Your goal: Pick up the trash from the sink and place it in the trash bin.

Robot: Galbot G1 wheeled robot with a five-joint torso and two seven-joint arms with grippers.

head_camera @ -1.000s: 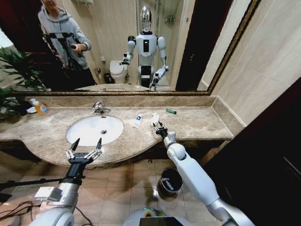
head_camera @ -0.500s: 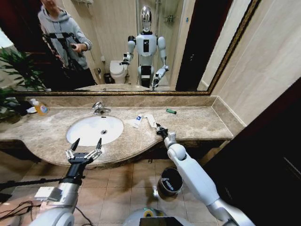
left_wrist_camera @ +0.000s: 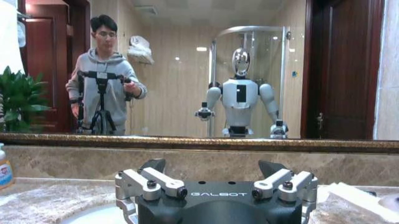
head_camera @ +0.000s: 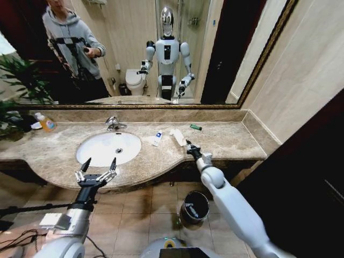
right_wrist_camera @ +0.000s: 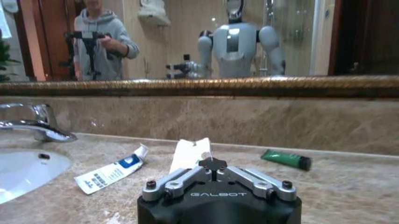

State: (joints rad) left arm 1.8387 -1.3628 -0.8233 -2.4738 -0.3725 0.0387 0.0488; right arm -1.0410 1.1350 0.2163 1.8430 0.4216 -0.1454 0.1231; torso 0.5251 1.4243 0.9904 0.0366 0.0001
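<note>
Since a second ago the right gripper [head_camera: 188, 144] has closed its fingers on the white wrapper [head_camera: 178, 136] and drawn it slightly toward the counter's right end; the left gripper [head_camera: 97, 167] has not moved. From the head camera, the left claw hovers spread wide over the counter's front edge before the sink [head_camera: 90, 153], holding nothing. Three pieces of trash lie on the marble right of the basin: a white tube with a blue mark [head_camera: 157, 138], the wrapper, and a dark-green stick [head_camera: 195, 127] near the backsplash. One trash bin [head_camera: 194, 206] stands on the floor below, just beside the right forearm, so the right arm is far nearer to it. The left wrist camera shows its own fingers [left_wrist_camera: 154, 165] apart, one tip each side. The right wrist camera shows the fingertips [right_wrist_camera: 212, 164] pinched together on the wrapper's [right_wrist_camera: 188, 155] near edge, the sheet's long axis running straight away from the claw; the tube [right_wrist_camera: 112, 173] lies toward the tap [right_wrist_camera: 36, 128], the green stick [right_wrist_camera: 285, 158] on the opposite side.
</note>
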